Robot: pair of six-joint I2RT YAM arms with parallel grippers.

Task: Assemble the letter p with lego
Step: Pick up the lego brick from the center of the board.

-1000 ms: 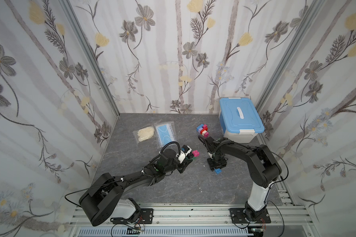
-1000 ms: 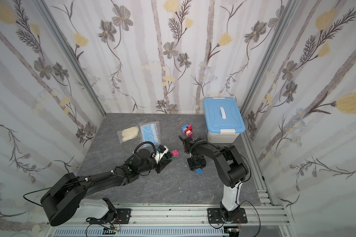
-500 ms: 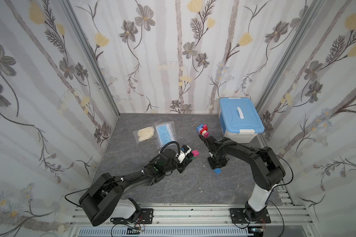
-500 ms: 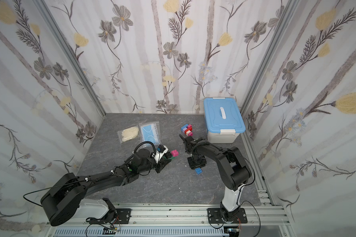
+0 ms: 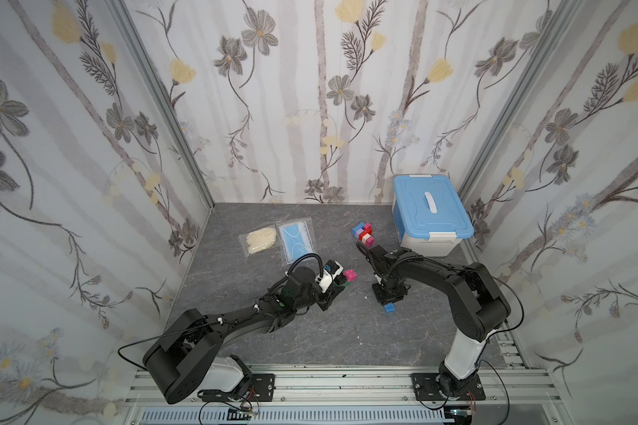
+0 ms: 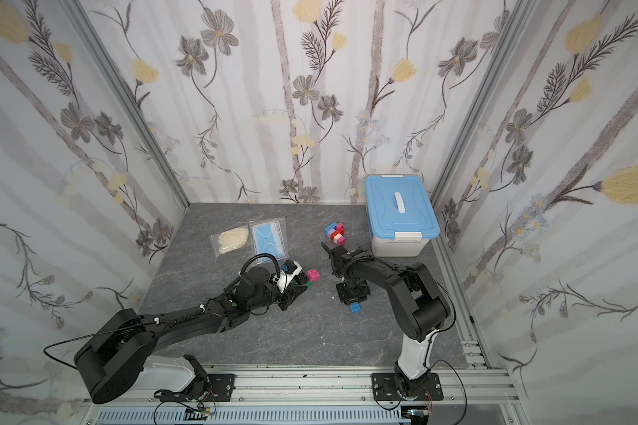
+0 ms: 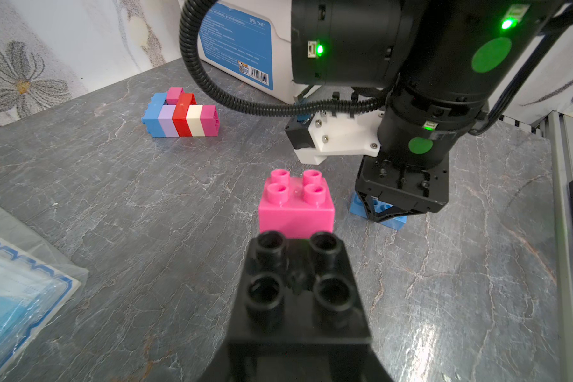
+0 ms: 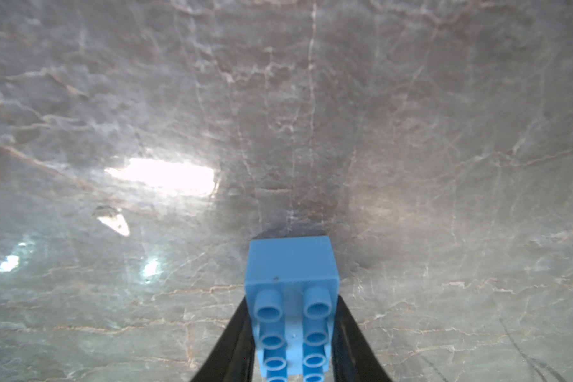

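1. Since the frame one second earlier, the right claw (image 5: 388, 300) has drawn its fingers together onto the blue brick (image 5: 389, 308). The left arm, the pink brick and the joined bricks have not shifted.
2. Right claw: it points straight down, right of centre in both top views, pinching the blue brick. The right wrist view shows black fingers (image 8: 232, 347) pressed against the brick's two long sides.
3. Blue brick: a long piece with two rows of studs, lying on the bench (image 5: 310, 338). Its near end protrudes below the claw in both top views.
4. Left claw (image 5: 336, 287): at frame centre in both top views, pinching the black brick (image 7: 298, 291). This is a square four-stud piece with its studs toward the wrist camera.
5. Pink brick (image 7: 295, 205): square, four studs, upright, just beyond the black brick. Whether the two touch cannot be told. A green piece (image 6: 310, 284) shows as a sliver beneath it in both top views; its shape cannot be told.
6. Joined bricks (image 5: 363, 233): blue, lavender, red, cream and pink pieces in a row, lying on their side above centre, near the white box (image 5: 431, 217).
7. Upper left of the bench: a mask bag (image 5: 297, 239) and a glove bag (image 5: 258, 241), side by side.
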